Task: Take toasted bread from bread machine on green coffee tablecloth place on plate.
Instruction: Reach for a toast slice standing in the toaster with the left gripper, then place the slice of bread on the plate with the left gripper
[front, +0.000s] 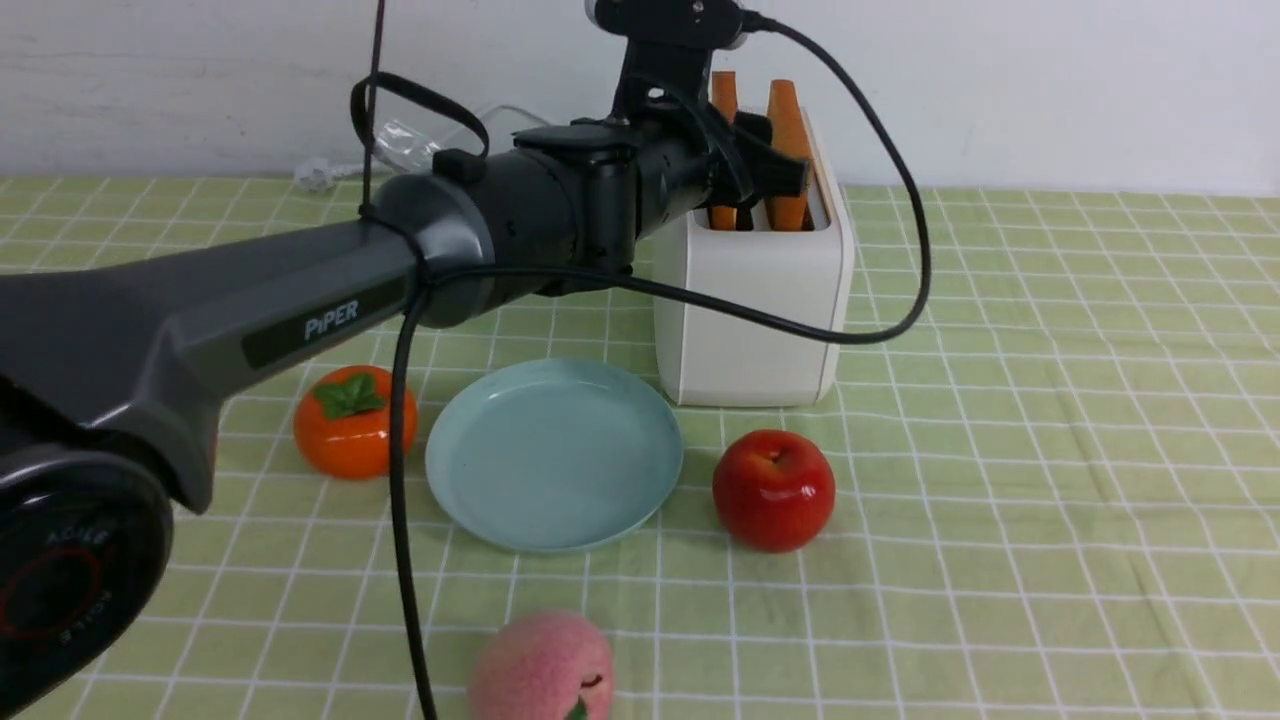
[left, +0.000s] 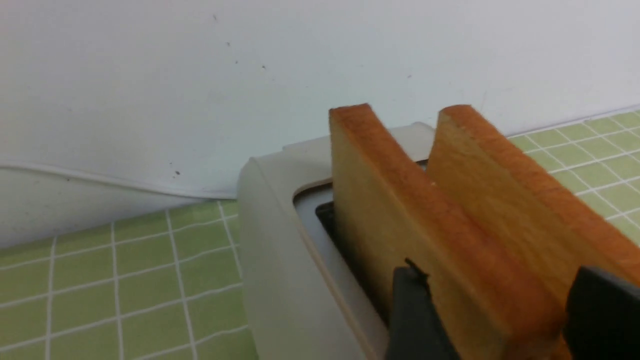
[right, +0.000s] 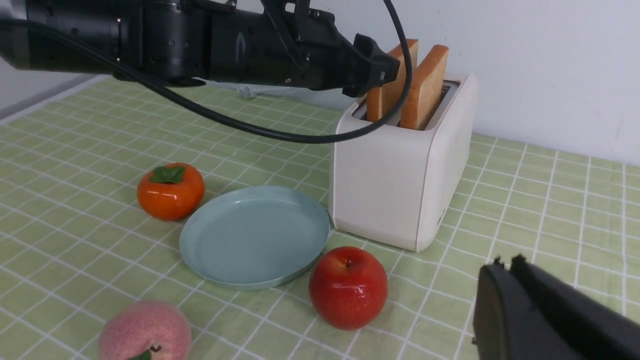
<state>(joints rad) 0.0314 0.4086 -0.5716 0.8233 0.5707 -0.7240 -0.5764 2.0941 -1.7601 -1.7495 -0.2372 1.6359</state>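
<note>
Our left hand (front: 772, 165) stands spread astride one toast slice (left: 440, 220) upright in the toaster (front: 750, 300), ready to pinch its faces, while our right hand (right: 506, 262) sits shut aside, leaving the bare plate (front: 470, 470) reachable.

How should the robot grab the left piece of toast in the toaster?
Pinch the top part of the left toast slice, the bit sticking up above the toaster. Come in nearly level from the side and squeeze its two flat faces: it stands upright with its lower part sunk in the slot. Then probably lift straight up. The left tool is open at it.
</note>
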